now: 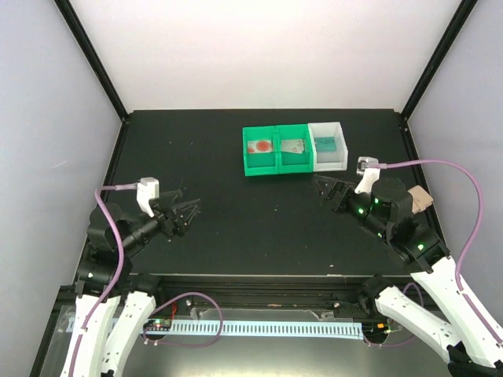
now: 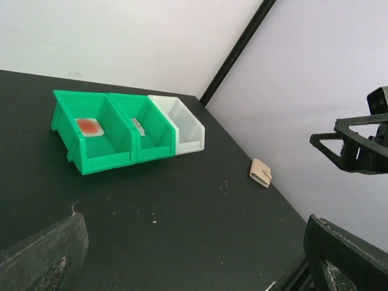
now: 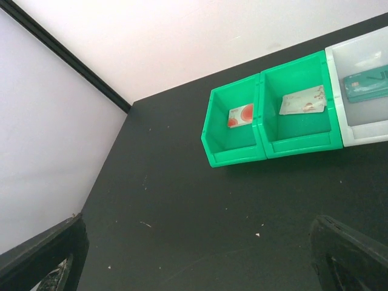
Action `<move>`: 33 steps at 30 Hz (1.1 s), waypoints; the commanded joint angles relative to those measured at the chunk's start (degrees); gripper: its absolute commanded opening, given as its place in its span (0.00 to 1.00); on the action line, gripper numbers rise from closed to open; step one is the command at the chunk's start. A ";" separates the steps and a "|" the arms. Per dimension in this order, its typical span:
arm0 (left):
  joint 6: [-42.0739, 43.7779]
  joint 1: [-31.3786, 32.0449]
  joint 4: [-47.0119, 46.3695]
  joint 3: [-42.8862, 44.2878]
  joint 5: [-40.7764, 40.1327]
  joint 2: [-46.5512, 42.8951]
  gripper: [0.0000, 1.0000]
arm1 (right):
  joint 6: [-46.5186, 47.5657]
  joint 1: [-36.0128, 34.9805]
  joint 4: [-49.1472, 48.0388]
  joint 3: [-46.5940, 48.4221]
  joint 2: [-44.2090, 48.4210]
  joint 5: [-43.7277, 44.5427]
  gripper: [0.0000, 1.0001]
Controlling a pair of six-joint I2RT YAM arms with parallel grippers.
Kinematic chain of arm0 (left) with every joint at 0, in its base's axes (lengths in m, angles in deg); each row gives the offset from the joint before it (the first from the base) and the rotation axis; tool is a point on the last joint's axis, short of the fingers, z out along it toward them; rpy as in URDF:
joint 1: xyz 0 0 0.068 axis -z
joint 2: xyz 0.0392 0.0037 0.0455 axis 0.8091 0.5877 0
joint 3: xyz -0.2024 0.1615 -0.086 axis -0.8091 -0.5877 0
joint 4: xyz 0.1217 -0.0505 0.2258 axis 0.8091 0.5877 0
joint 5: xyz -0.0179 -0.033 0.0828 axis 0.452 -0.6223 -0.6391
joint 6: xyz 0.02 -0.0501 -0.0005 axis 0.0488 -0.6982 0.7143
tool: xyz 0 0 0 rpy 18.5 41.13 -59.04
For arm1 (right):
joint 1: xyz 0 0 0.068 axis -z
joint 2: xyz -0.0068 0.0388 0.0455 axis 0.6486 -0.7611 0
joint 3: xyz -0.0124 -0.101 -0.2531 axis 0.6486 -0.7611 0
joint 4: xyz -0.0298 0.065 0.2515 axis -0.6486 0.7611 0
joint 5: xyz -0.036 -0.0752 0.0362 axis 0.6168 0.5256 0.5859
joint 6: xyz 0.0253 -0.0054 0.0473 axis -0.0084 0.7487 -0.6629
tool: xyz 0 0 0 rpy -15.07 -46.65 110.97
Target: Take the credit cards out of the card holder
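The left arm (image 1: 90, 334) and right arm (image 1: 440, 284) are white far behind the pincers, black close to them. The left pincer (image 1: 191, 209) and right pincer (image 1: 322, 188) have thin black fingers (image 2: 345, 257). Behind each sits a white box (image 1: 147, 193) with a long purple cable (image 1: 104, 224). Green lights (image 1: 355, 210) glow behind the right pincer.

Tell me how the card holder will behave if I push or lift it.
The card holder lies folded flat on the table, so it should slide, not roll. It looks thin, so probably light. Lifted by one edge, the fold may flop open.
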 commanded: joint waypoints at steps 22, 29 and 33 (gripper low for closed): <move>6.42 -0.30 3.77 -3.16 -5.79 1.66 0.99 | 9.11 14.30 -7.71 0.75 -29.95 26.53 0.86; 4.85 -0.27 1.83 -4.57 -8.04 0.39 0.99 | 11.41 25.39 -9.49 2.76 -40.06 30.59 0.66; 4.37 0.00 0.10 -5.97 -7.96 -0.95 0.99 | 11.56 31.06 -8.39 5.21 -46.44 30.64 0.64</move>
